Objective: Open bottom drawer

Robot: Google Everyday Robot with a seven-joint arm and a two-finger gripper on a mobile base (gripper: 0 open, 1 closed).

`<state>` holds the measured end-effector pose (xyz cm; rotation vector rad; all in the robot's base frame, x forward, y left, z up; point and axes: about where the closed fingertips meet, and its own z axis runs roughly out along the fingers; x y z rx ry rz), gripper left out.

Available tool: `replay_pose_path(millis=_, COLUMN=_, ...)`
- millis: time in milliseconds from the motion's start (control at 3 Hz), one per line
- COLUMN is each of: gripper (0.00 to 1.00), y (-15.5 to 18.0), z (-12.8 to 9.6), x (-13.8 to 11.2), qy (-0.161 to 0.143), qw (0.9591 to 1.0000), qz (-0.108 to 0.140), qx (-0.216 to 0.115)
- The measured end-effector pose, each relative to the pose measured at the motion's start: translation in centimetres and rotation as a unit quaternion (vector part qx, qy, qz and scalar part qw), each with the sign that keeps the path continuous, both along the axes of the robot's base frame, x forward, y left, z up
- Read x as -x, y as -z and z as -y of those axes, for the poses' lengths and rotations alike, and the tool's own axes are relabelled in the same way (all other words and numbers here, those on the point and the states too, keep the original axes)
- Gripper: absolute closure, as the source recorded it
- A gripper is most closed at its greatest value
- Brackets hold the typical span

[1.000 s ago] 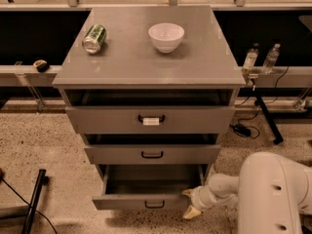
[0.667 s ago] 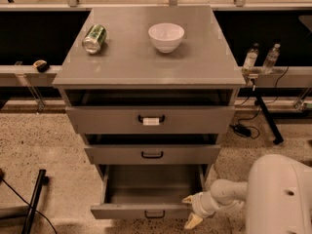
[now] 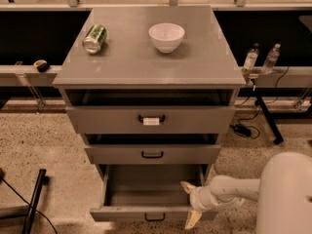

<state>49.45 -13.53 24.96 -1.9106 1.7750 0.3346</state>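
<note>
The bottom drawer (image 3: 146, 212) of the grey cabinet is pulled out toward me, and its plain grey inside (image 3: 148, 186) shows with nothing in it. Its small black loop handle (image 3: 155, 218) sits at the middle of the front. My gripper (image 3: 190, 204) is at the drawer's right front corner, on a white arm that reaches in from the lower right. Its two cream fingers (image 3: 187, 186) stand spread apart, one over the drawer's inside, one below the front edge. They hold nothing.
Above are the mid-sized drawer (image 3: 152, 154) and the widest drawer (image 3: 151, 119) with a white tag, both slightly out. On the cabinet top (image 3: 146, 65) lie a green can (image 3: 94, 37) and a white bowl (image 3: 166, 36). Two bottles (image 3: 261, 58) stand at right. A black stand (image 3: 34, 199) is at lower left.
The bottom drawer has come further out toward me. My gripper has moved up, and forward with its right front corner.
</note>
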Motion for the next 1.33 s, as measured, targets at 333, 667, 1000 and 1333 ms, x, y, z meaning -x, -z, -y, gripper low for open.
replay_pose_path(millis=333, gripper=0.19, y=0.4, z=-0.4, x=-2.3, qy=-0.002, qw=1.0, qz=-0.001, qx=-0.007)
replay_pose_path(millis=667, gripper=0.42, y=1.4, z=-0.1, x=-6.1, qy=0.012, qw=0.9995, qz=0.011, qx=-0.027)
replay_pose_path(millis=1000, gripper=0.65, y=2.8, z=0.5, x=-8.7, qy=0.03, qw=0.9987, qz=0.018, qx=-0.037)
replay_pose_path(millis=1333, gripper=0.89, y=6.6, z=1.7, x=-9.9, qy=0.053, qw=0.9983, qz=-0.003, qx=-0.023)
